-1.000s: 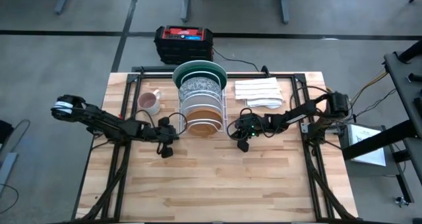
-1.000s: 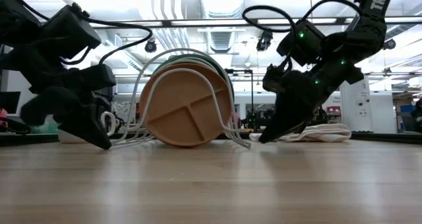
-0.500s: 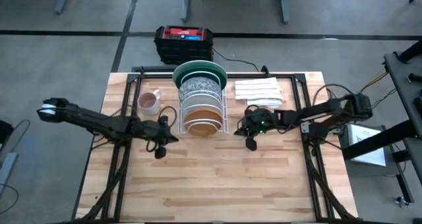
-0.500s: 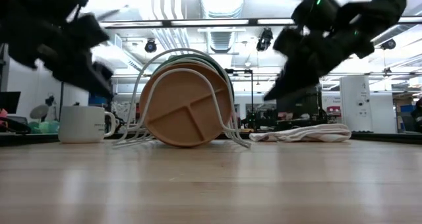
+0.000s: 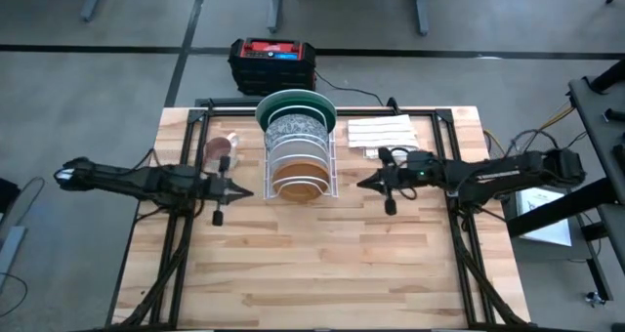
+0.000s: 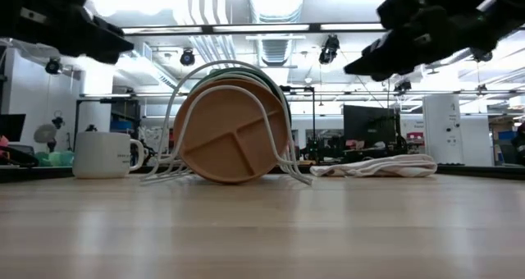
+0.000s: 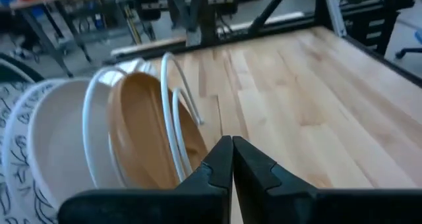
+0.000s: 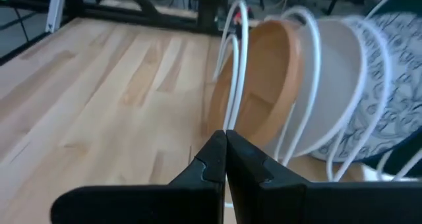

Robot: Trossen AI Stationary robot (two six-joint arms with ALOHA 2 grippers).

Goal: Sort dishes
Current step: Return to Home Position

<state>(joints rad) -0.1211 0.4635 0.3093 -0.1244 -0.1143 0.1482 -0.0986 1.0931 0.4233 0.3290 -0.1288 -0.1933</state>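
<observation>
Four plates stand on edge in a white wire rack (image 5: 333,166) at the table's far middle: a dark green plate (image 5: 298,102) at the back, then a grey-speckled plate (image 5: 298,129), a plain white plate (image 5: 298,157) and, nearest, a tan-brown plate (image 5: 298,185), (image 6: 234,135). My left gripper (image 5: 246,190), (image 7: 231,143) is shut and empty, level, above the table just left of the rack. My right gripper (image 5: 361,184), (image 8: 225,138) is shut and empty, level, just right of the rack. Both point at the tan-brown plate.
A small pink-and-white mug (image 5: 223,152) stands left of the rack. Folded white cloths (image 5: 383,135) lie at the far right. A black and red box (image 5: 273,63) sits beyond the table's far edge. Bare wood (image 5: 312,264) fills the near half.
Both grippers have risen from the tabletop beside the rack and tipped from pointing down to level. The left has drawn back toward the table's left edge, the right toward its right edge. The plates and rack have stayed in place.
</observation>
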